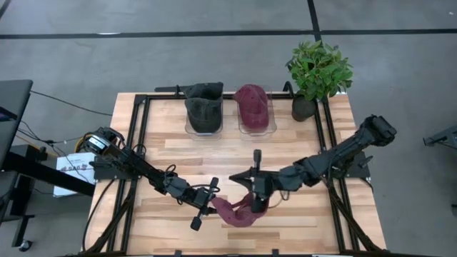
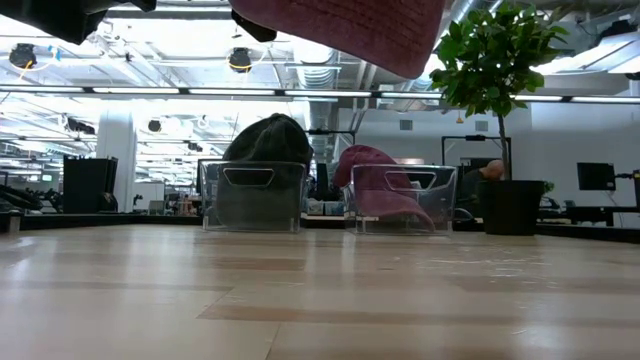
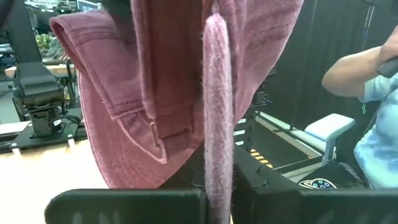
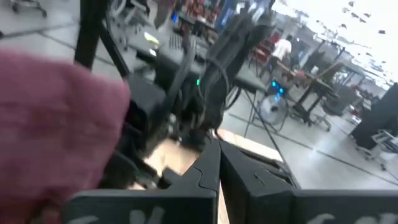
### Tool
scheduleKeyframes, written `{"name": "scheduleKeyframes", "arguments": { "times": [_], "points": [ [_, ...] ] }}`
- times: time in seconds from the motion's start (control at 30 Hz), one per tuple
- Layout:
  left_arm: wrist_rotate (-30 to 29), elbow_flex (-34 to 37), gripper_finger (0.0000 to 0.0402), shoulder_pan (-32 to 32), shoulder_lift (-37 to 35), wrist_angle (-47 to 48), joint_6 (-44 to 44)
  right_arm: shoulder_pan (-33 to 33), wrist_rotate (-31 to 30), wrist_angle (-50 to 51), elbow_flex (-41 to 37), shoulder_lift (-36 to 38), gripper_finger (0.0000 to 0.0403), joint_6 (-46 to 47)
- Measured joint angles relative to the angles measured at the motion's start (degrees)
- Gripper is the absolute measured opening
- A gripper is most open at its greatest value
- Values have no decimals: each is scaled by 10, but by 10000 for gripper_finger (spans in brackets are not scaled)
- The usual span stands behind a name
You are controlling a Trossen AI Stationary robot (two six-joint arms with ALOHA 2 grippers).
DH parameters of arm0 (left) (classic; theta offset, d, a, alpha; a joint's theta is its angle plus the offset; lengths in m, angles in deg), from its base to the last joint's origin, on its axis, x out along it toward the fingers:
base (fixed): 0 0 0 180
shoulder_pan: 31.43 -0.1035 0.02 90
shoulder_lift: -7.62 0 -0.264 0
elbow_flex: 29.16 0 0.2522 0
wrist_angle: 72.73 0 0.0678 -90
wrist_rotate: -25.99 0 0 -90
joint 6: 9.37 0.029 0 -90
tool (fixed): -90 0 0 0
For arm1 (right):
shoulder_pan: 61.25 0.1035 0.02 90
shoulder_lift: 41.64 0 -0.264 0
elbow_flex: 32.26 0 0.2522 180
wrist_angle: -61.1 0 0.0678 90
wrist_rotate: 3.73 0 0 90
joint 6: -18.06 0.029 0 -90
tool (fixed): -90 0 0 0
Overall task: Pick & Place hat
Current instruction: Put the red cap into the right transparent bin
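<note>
Left jaws (image 1: 208, 206) (image 1: 255, 201) clamped on maroon cap (image 1: 235, 212), lifted off bench (image 1: 285, 150) for carrying to bins.

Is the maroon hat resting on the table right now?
No, in the low view the maroon hat hangs above the bare wooden table, with clear space beneath it.

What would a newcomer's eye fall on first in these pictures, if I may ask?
Probably the maroon hat held up off the table's near edge between both arms, the left pincer shut on its strap and the right pincer beside its crown. Next, the two clear bins at the far edge, holding a dark green hat and another maroon hat, beside a potted plant.
</note>
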Motion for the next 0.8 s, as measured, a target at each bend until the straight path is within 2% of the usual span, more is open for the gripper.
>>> {"name": "scheduleKeyframes", "arguments": {
  "times": [0.2,0.47,0.73,0.8],
  "points": [
    [0,0,21,0,0,0,0,9,1,6,0,14,0,27],
    [0,0,21,0,0,0,0,18,43,3,0,9,0,69],
    [0,0,21,0,0,2,0,28,42,-18,0,11,0,59],
    [0,0,21,0,0,2,0,28,26,-25,4,12,0,41]
  ]
}}
